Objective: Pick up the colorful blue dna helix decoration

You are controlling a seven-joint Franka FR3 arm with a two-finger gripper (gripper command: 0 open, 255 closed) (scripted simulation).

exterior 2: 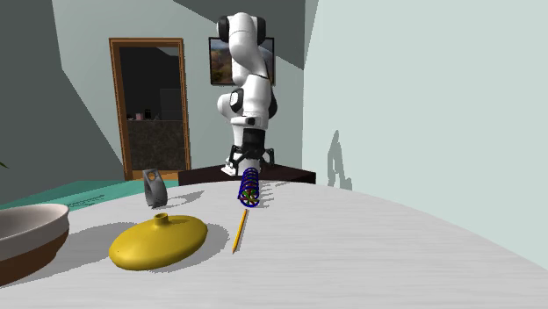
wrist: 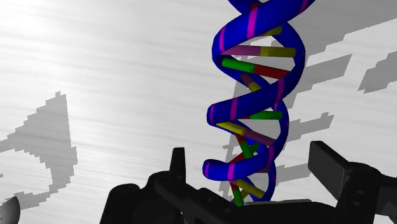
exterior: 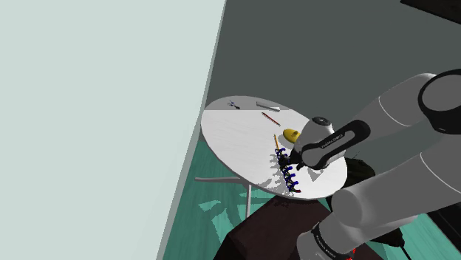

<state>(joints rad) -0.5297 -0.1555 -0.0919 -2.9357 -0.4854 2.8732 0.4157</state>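
The blue DNA helix (exterior: 287,173) with coloured rungs lies flat on the round white table (exterior: 236,133), near the edge closest to the stand. My black gripper (exterior: 296,159) hangs low over the helix's end that points towards the table's middle. In the wrist view the helix (wrist: 254,108) runs away from the hand, and its near end sits between the two fingers (wrist: 178,162), which stand wide apart and do not touch it. The gripper (wrist: 254,168) is open. In the second exterior view the helix (exterior 2: 248,186) shows just below the gripper (exterior 2: 248,165).
A yellow vase (exterior 2: 159,240) stands upright beside a yellow pencil (exterior 2: 239,233). A grey object (exterior 2: 154,187) and a bowl (exterior 2: 26,233) are on the second exterior view's left. A red pen (exterior: 270,117) and small items (exterior: 267,107) lie at the table's far side.
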